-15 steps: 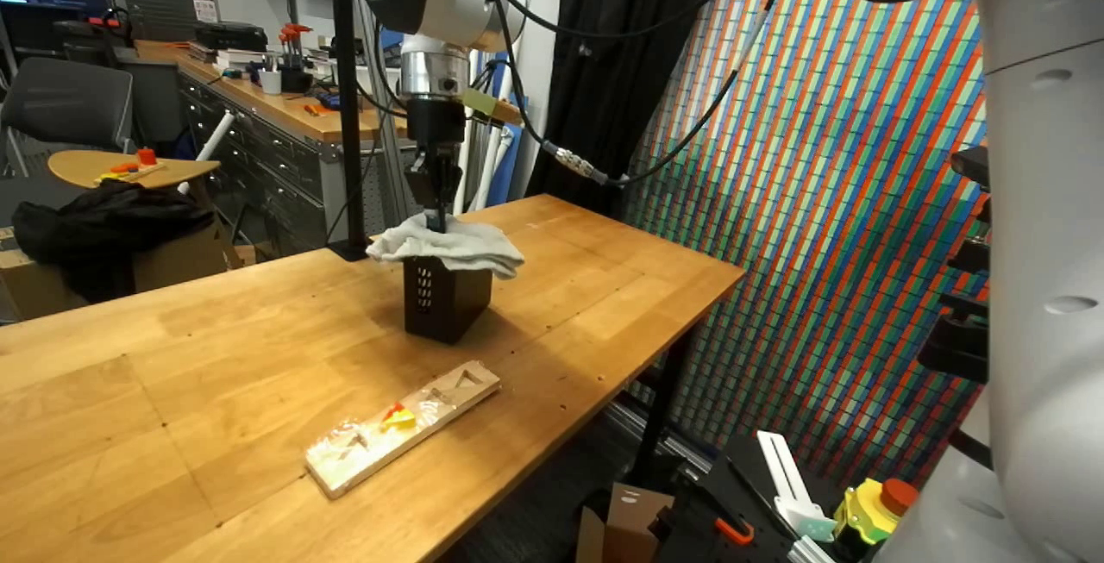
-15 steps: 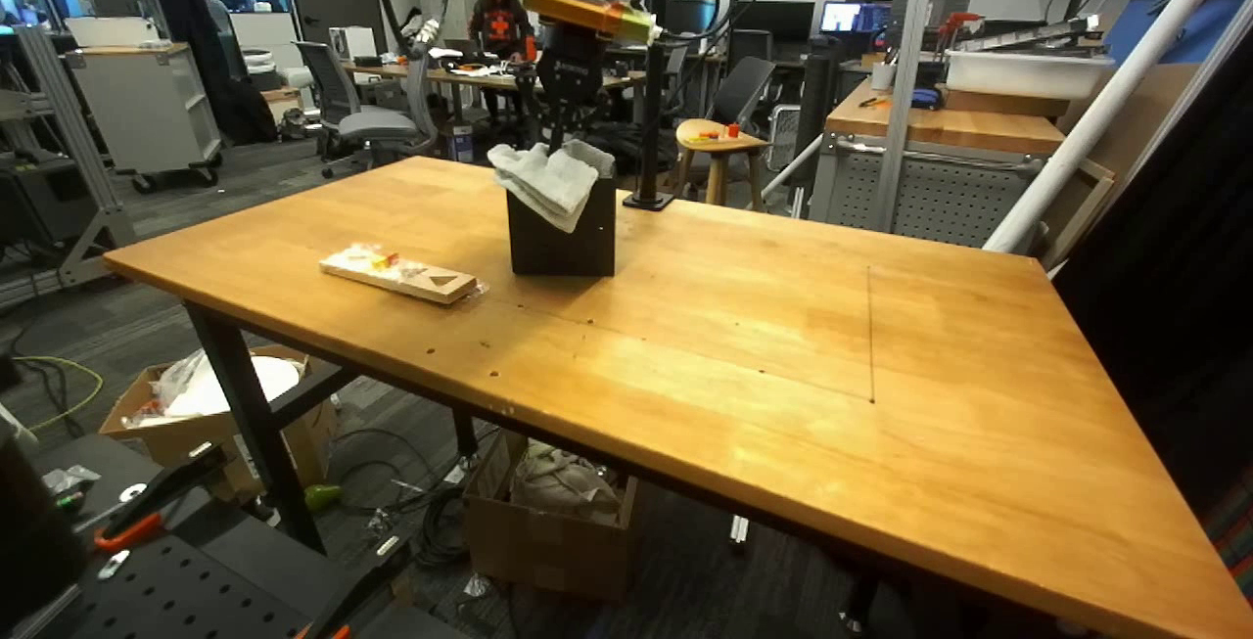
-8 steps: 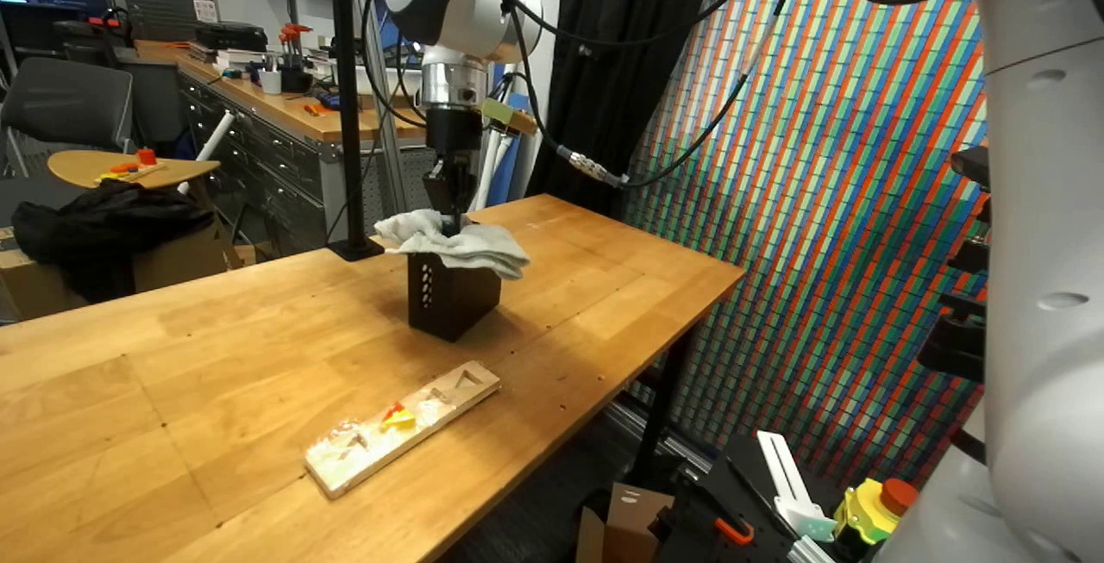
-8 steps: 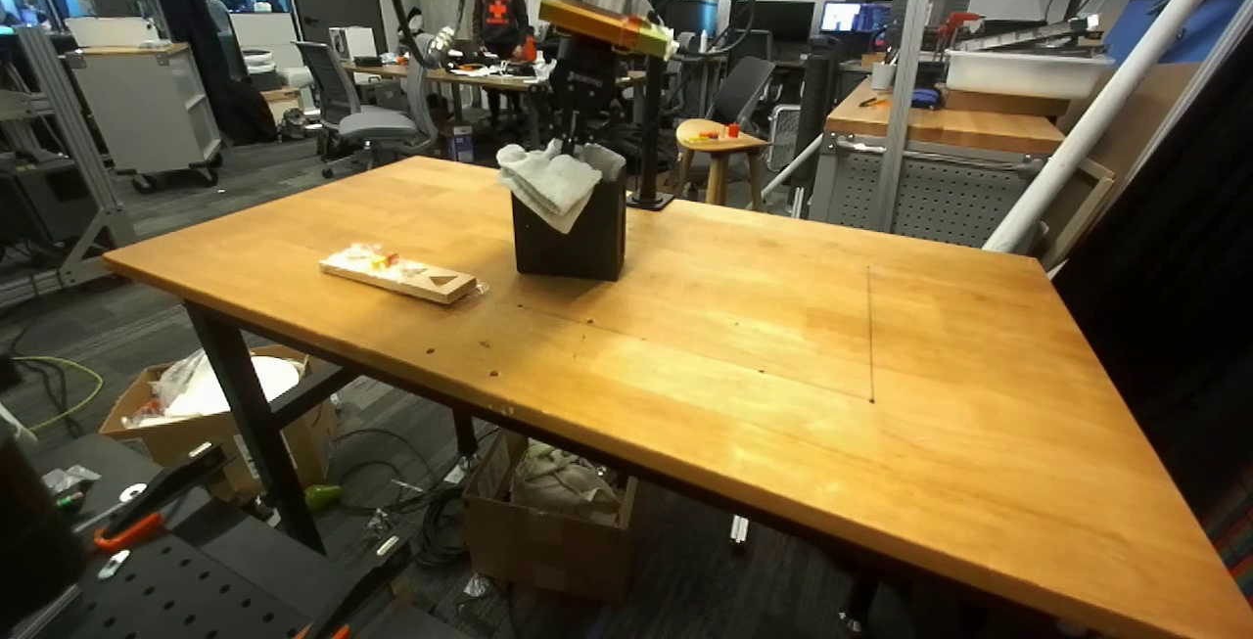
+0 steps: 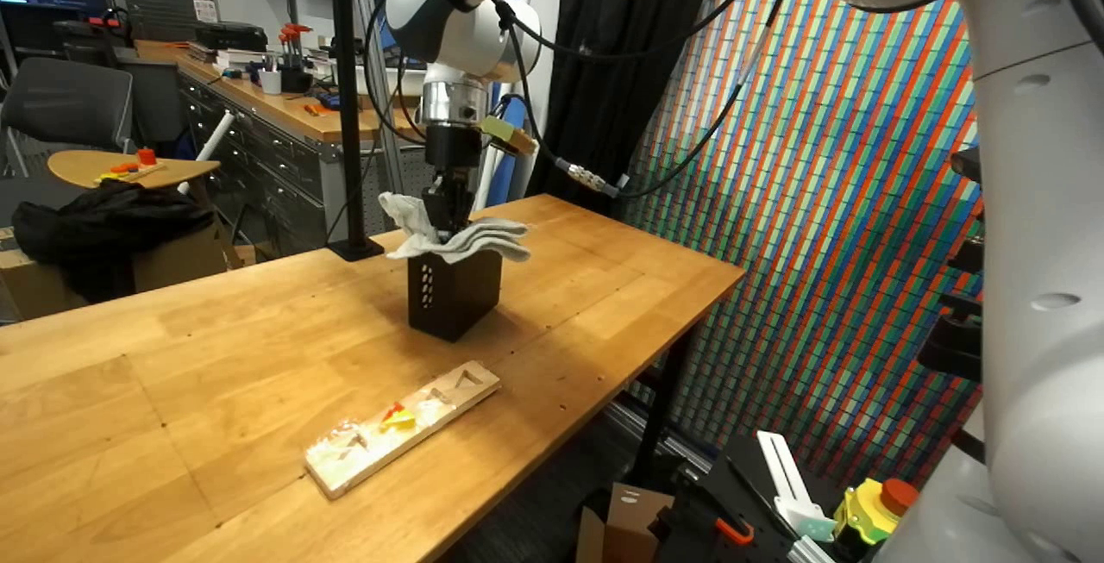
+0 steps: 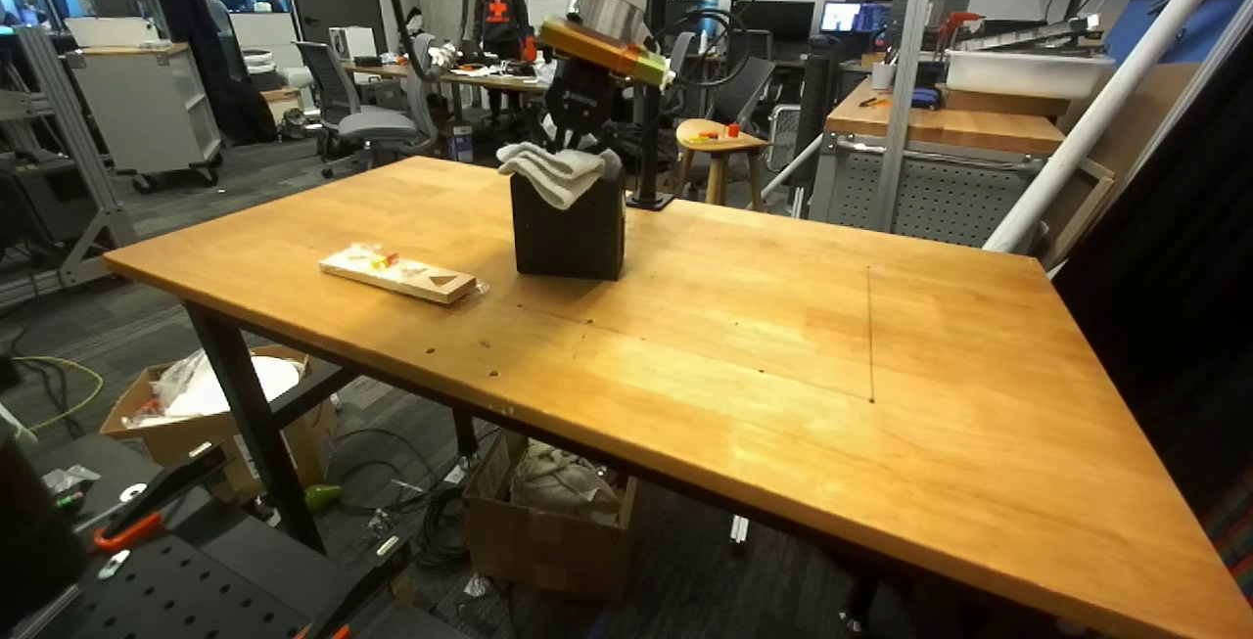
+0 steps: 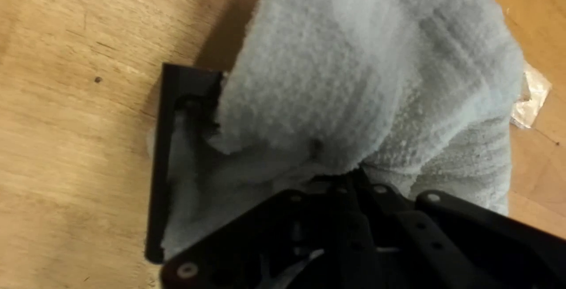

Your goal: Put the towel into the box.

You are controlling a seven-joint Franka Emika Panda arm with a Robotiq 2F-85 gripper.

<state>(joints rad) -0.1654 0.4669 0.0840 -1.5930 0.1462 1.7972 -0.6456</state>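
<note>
Box (image 5: 470, 300), black, open-topped, one side perforated. Stands upright on the surface (image 5: 604, 296), which is of wood. One corner of its mouth shows uncovered in the wrist view.

Towel (image 5: 483, 240), pale grey, terry-textured. Lies across the mouth of the box: some cloth sits inside the rim, one flap is turned up, and thick folds lie over the edge in both exterior views. Part in, part out.

Tool (image 5: 446, 231), black, two-fingered, pointing down over the box. Jaws drawn together, tips sunk among the towel's folds; whether a layer is pinched between them cannot be told.

Wooden board (image 5: 427, 410), with triangular cut-outs, partly in clear wrap, a bit of red and yellow on it. Lies on the surface near the box, not touching it.

Step in hand: judged to be insertion, the tool working the towel down into the box. Well advanced, unfinished.

Next move: likely calls for more downward pressure near the middle of the opening, then freeing the tips without dragging cloth up, and tucking the overhanging folds inward. A sideways push could slide or tip the box.
</note>
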